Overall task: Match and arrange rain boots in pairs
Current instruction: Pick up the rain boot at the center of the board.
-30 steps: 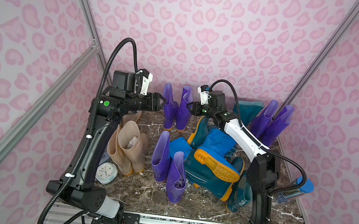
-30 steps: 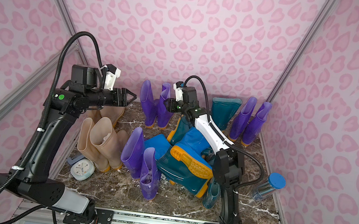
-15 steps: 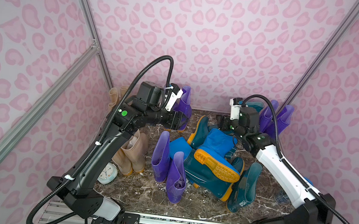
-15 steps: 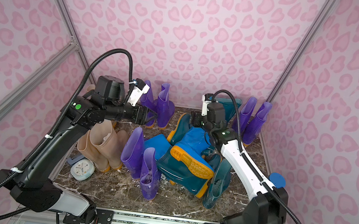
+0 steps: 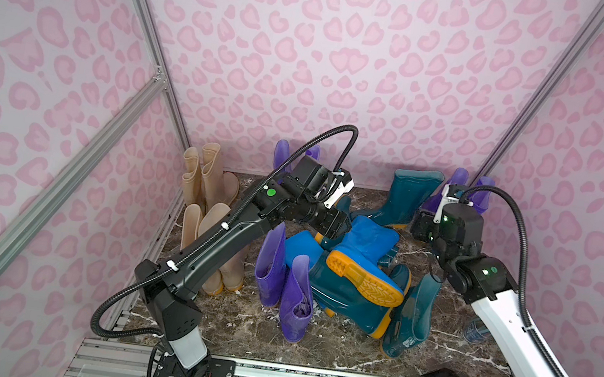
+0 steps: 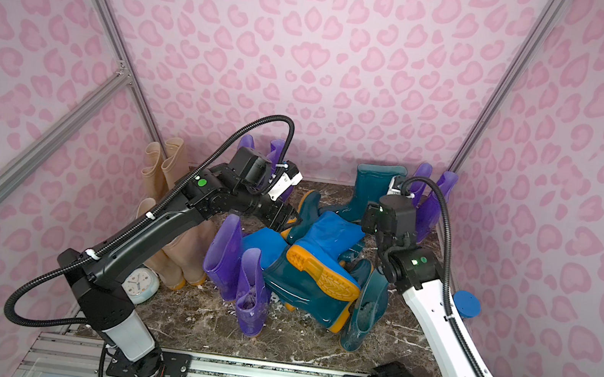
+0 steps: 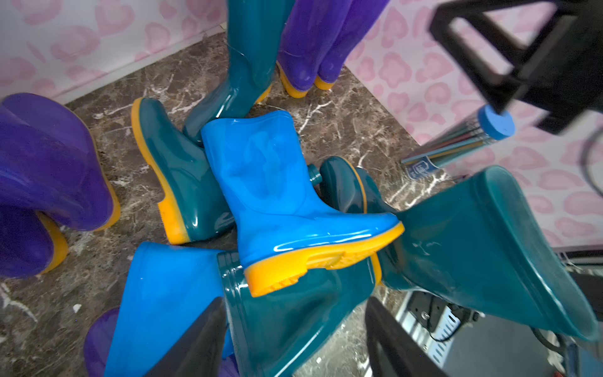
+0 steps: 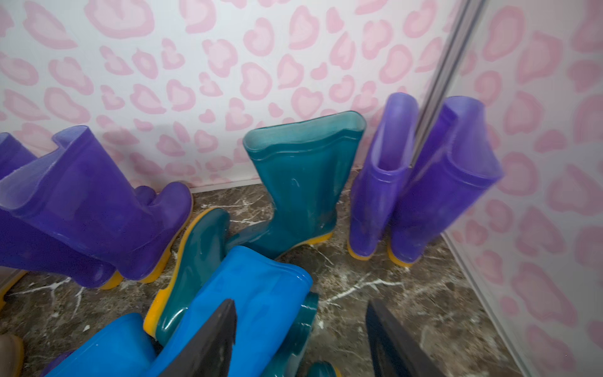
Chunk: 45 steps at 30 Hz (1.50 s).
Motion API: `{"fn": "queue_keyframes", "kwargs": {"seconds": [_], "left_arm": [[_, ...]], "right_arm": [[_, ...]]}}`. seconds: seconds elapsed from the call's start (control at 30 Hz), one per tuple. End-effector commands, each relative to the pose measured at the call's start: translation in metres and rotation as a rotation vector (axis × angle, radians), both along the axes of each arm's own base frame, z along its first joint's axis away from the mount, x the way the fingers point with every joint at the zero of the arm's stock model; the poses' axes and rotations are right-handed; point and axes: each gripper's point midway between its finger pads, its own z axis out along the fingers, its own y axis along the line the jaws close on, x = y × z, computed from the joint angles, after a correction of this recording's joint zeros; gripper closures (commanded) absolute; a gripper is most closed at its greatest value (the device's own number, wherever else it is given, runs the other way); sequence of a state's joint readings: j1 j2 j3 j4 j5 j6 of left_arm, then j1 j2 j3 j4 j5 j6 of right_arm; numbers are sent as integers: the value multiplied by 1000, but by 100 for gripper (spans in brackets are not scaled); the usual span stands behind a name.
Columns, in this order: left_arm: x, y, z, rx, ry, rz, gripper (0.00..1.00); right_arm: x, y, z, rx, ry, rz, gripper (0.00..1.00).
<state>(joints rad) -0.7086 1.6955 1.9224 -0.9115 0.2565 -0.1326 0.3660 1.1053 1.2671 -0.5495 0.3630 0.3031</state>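
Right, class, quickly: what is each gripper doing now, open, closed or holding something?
Left gripper: open, holding nothing.
Right gripper: open, holding nothing.

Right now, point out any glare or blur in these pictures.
Left wrist view: white glare streaks on the blue boot; right wrist view: motion blur smears the corner purple boot; both top views: sharp, evenly lit.

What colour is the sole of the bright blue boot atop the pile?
The sole is orange-yellow; the left wrist view shows it best.
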Motion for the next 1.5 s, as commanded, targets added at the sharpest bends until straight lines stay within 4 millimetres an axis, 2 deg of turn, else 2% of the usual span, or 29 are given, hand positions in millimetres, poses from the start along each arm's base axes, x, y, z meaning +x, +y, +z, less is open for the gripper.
{"fn": "queue_keyframes", "kwargs": {"seconds": [0.0,0.07,0.1,0.17,0.33,0.47,0.57,0.6,0.67,0.8,1.03,1.1,1.2,1.27,1.3,1.37,1.47], "left_arm": [[8,-2,7,-9,-29,23,32],[15,8,8,27,-75,68,32],[17,13,8,39,-102,87,32],[19,21,6,60,-152,100,32],[20,37,5,84,-201,144,31],[19,44,3,56,-206,160,31],[22,50,-3,54,-197,185,30],[21,51,-6,53,-187,185,30],[21,49,-10,44,-175,183,30],[21,46,-14,44,-155,177,30],[21,44,-17,35,-143,172,30],[21,44,-17,36,-145,175,31],[22,45,-18,41,-145,179,30],[20,45,-17,34,-146,173,30],[20,45,-16,31,-147,175,31],[21,45,-16,33,-149,178,31],[20,46,-15,32,-151,178,31]], "right_arm": [[-23,-26,-16,-5,116,-124,41],[-32,-23,-18,-17,188,-111,49],[-38,-23,-16,-26,199,-122,49],[-49,-26,-15,-25,223,-148,44],[-70,-21,-22,71,275,-102,37],[-89,-17,-47,89,366,-83,35],[-106,-6,-54,114,411,-45,32],[-114,-7,-69,96,455,-47,31],[-124,-5,-81,97,506,-34,28],[-133,9,-95,167,527,32,26],[-137,7,-128,168,557,7,26],[-135,6,-129,171,545,1,35],[-130,0,-130,157,534,-23,64],[-124,-6,-128,165,515,-32,88],[-121,-7,-126,173,506,-29,94],[-116,-15,-122,159,497,-25,100],[-105,-30,-115,100,488,-36,100]]}}
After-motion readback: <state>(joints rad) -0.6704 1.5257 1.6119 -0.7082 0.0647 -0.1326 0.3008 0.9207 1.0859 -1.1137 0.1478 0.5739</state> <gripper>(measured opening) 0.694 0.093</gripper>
